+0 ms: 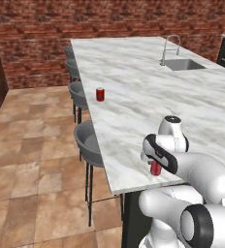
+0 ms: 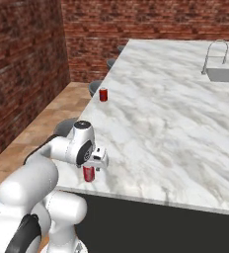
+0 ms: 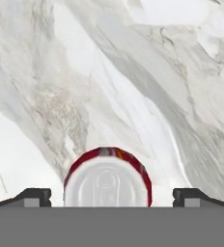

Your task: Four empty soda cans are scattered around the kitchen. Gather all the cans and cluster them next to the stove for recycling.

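Observation:
A red soda can with a silver top stands upright on the white marble counter, close to its near edge. My gripper hangs straight above this can and is open, one fingertip on each side, neither touching it. The same can shows under the hand from the right base, and part of it peeks out behind the arm from the left base. A second red soda can stands farther along the counter's left edge. The stove is out of view.
Grey bar stools line the counter's left side over a terracotta floor. A steel sink with a curved faucet sits at the counter's far right. Red brick walls lie behind and to the left.

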